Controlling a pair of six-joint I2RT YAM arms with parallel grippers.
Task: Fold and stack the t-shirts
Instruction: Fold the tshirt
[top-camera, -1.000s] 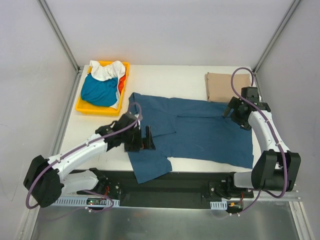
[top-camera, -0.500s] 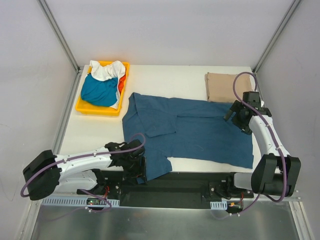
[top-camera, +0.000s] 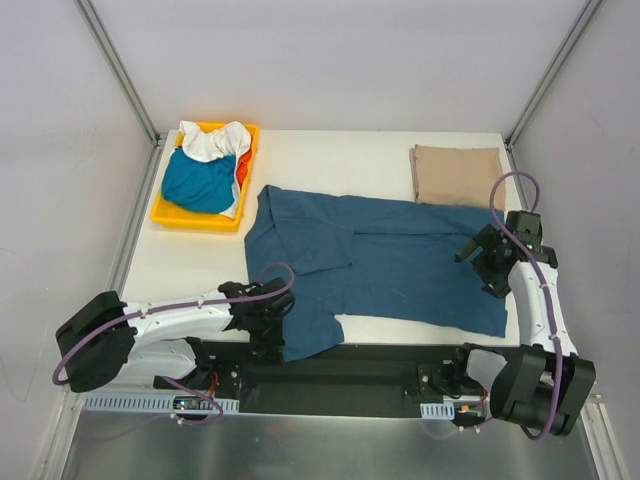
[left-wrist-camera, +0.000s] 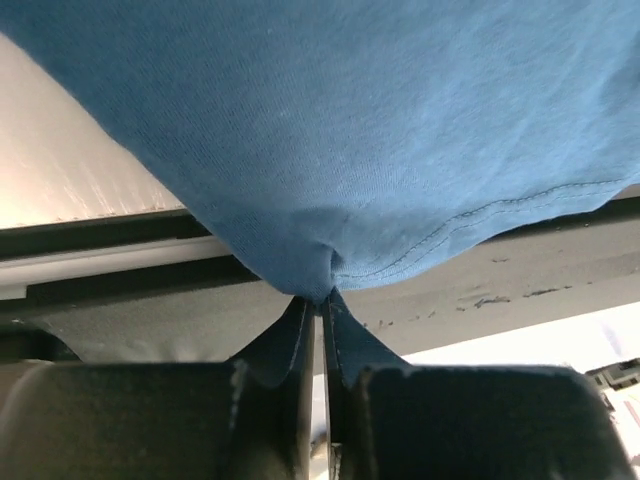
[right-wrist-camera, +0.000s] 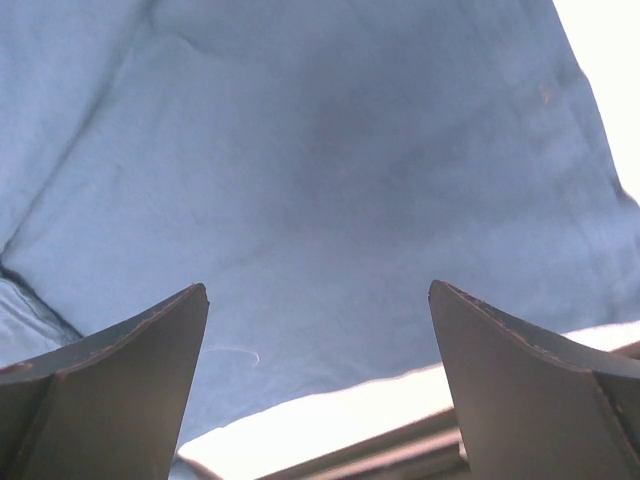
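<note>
We find open tabletop (top-camera: 335, 160) along the far edge, between the yellow tray (top-camera: 190, 222) with its heap of shirts (top-camera: 205, 175) and the folded beige shirt (top-camera: 458, 175), and a second open patch at the left, between the tray and the left arm (top-camera: 180, 318). The navy shirt (top-camera: 400, 260) covers the middle down to the near edge, with the right arm (top-camera: 535, 290) over its right side.

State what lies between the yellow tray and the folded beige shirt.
Only bare table, as the top view shows; the spread blue shirt has its far edge just nearer the arms.
</note>
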